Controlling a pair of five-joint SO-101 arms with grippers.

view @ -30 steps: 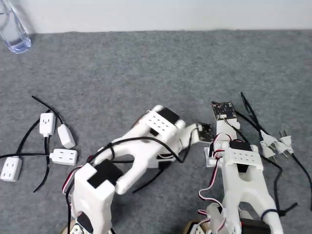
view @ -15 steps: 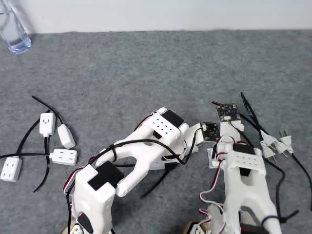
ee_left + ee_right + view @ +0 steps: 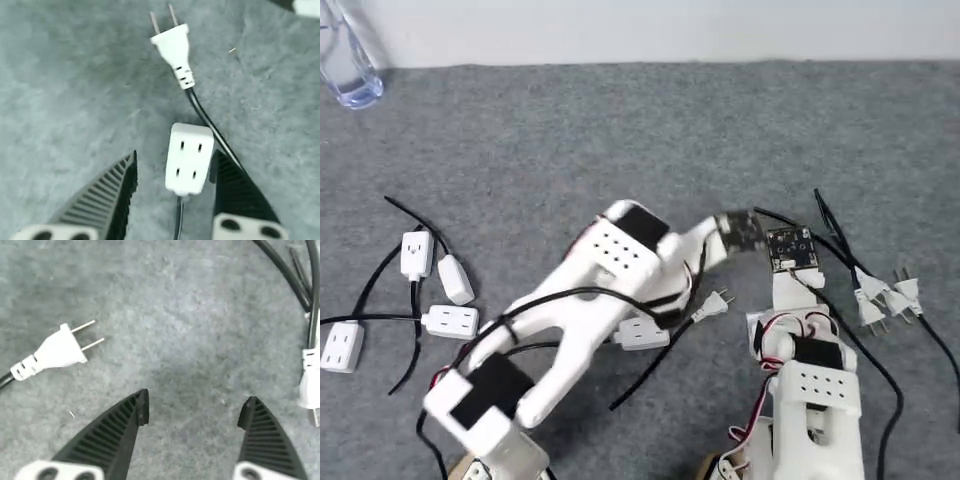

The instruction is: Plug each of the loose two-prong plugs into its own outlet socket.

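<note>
My left gripper (image 3: 174, 162) is open, just above the carpet. A white two-outlet socket (image 3: 189, 158) lies between its fingers, close to one finger (image 3: 235, 190). Just beyond the socket lies a white two-prong plug (image 3: 173, 44) on a black cord. From above, this socket (image 3: 642, 335) and plug (image 3: 713, 303) sit in the middle, beside the left arm (image 3: 620, 265). My right gripper (image 3: 196, 405) is open with nothing in it, and the same plug (image 3: 57, 351) lies off to one side of it. Three more loose plugs (image 3: 885, 296) lie at the right.
Several white sockets on black cords lie at the left: one (image 3: 417, 253), another (image 3: 452, 320) and a third (image 3: 342, 345). A clear bottle (image 3: 348, 60) stands at the back left corner. Black cables (image 3: 835, 240) run past the right arm (image 3: 810, 390).
The left arm has swung up and back, uncovering the socket and plug in the middle. The right gripper has barely moved.
</note>
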